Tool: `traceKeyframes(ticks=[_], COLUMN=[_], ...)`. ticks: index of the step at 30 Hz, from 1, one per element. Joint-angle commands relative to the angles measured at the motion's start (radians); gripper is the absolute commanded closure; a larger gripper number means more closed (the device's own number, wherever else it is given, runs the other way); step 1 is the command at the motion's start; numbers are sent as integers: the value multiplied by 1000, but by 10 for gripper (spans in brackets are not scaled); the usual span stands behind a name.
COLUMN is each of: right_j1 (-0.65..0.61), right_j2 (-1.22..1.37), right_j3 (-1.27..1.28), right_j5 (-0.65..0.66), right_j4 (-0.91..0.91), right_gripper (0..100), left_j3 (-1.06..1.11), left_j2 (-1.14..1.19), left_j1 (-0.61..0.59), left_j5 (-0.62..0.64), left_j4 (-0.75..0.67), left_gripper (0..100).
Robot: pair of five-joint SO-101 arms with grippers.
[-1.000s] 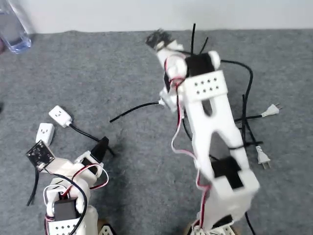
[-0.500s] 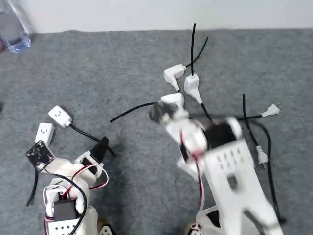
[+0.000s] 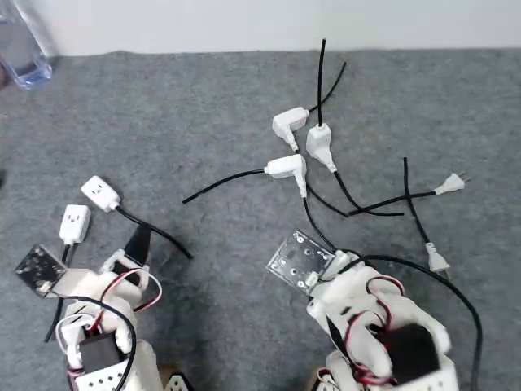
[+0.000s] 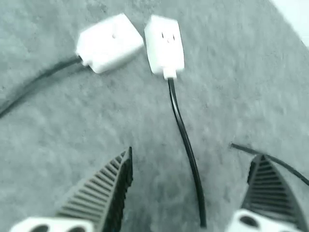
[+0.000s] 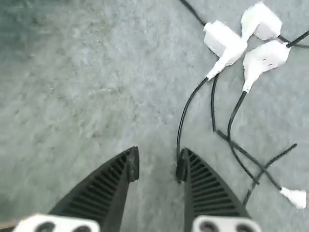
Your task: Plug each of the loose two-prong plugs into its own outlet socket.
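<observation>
L gripper (image 4: 193, 159): black ribbed jaws wide apart, empty, over grey felt table cover (image 3: 203, 106). Two white square outlet sockets (image 4: 164, 46) lie side by side just ahead. R gripper (image 5: 158, 157): jaws partly apart, empty. Farther off, three white cord-end blocks (image 5: 224, 41) are clustered. Two small white two-prong plugs (image 3: 449, 184) lie loose, far R.

No text, label, number or sign can be read, whether on the outlet sockets (image 3: 99, 193), the two-prong plugs (image 3: 450, 184) or the grey carpet (image 3: 203, 106).
</observation>
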Motion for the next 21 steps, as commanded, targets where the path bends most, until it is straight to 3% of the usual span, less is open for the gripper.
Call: traceKeyframes(ticks=[1, 7, 10, 17, 21], right_j1=[8, 10, 48, 108, 110], right_j2=[-7, -8, -8, -8, -7], right_j3=[118, 417, 539, 723, 723], right_j5=[-3, -155, -183, -180, -180], right_j4=[-160, -420, -536, -791, -785], right_gripper=[879, 882, 879, 879, 879], left_j3=[-27, -27, -27, -67, -125], left_j2=[-8, -8, -8, -8, -8], left_j1=[-14, -23, -71, -259, -431], left_j5=[-25, -265, -301, -433, -440], left_j4=[-32, -25, -26, -25, -20], left_gripper=[637, 637, 637, 638, 639])
